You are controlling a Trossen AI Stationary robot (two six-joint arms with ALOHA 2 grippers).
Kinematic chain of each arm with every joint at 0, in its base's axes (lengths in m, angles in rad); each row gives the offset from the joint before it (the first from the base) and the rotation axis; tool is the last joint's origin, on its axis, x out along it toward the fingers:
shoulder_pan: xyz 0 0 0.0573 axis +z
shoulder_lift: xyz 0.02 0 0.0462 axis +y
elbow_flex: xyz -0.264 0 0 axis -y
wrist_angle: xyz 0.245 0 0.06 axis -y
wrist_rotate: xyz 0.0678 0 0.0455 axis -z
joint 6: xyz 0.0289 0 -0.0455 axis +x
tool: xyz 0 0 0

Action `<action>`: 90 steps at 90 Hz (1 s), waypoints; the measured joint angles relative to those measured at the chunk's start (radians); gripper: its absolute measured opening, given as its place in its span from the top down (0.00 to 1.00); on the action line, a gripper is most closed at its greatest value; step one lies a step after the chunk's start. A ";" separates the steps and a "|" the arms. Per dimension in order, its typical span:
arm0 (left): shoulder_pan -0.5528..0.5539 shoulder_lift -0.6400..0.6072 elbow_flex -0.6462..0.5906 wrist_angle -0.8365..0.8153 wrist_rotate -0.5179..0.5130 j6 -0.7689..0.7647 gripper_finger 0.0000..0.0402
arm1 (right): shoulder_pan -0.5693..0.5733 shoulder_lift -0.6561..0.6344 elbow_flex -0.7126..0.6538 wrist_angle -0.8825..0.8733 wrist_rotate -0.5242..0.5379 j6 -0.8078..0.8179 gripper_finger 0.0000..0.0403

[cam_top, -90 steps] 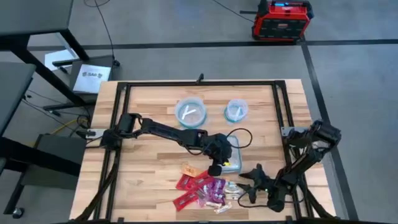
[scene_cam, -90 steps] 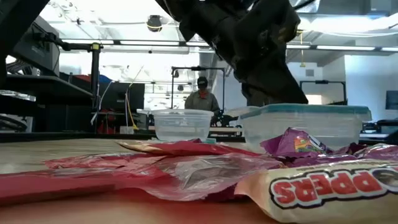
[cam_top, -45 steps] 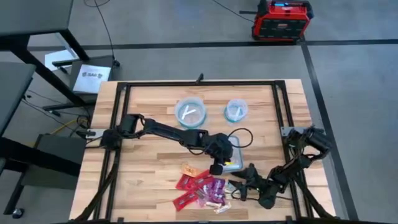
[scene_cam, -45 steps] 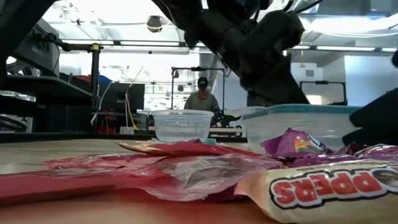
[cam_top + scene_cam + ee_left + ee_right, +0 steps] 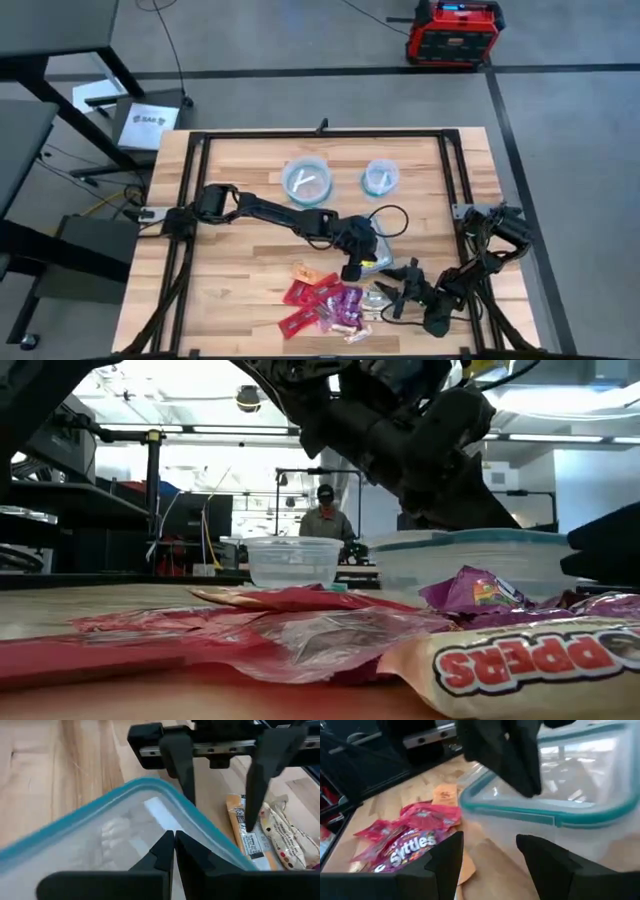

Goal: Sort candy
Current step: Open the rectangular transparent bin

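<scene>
Wooden surface carries the candy in a loose heap near the front edge: red, purple, orange & whitish wrappers, a Skittles pack among them. Left hand hangs over the near corner of the clear rectangular tub w/ teal rim, just behind the heap; fingers together in the left wrist view, nothing seen between them. Right hand sits low at the heap's right side, fingers apart, holding nothing. Two clear round bowls stand farther back, both empty.
</scene>
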 joint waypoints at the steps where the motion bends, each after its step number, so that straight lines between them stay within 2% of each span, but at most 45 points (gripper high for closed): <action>1: 0.000 0.000 0.000 0.000 0.000 0.000 0.99 | 0.000 0.000 -0.001 0.000 -0.001 0.007 0.53; 30: -0.002 0.004 -0.002 0.026 0.037 -0.004 0.99 | 0.026 -0.015 -0.021 -0.025 -0.116 0.065 0.53; 55: -0.003 0.005 -0.003 0.031 0.062 -0.015 0.99 | 0.022 -0.105 -0.081 -0.109 -0.243 0.091 0.53; 66: -0.004 0.005 -0.003 0.031 0.075 -0.015 0.99 | 0.022 -0.149 -0.089 -0.191 -0.350 0.092 0.53; 75: -0.003 0.005 -0.003 0.032 0.085 -0.015 0.99 | 0.020 -0.165 -0.090 -0.229 -0.356 0.099 0.53; 90: -0.003 0.005 -0.003 0.033 0.085 -0.015 0.99 | -0.001 -0.176 -0.090 -0.144 -0.339 0.020 0.53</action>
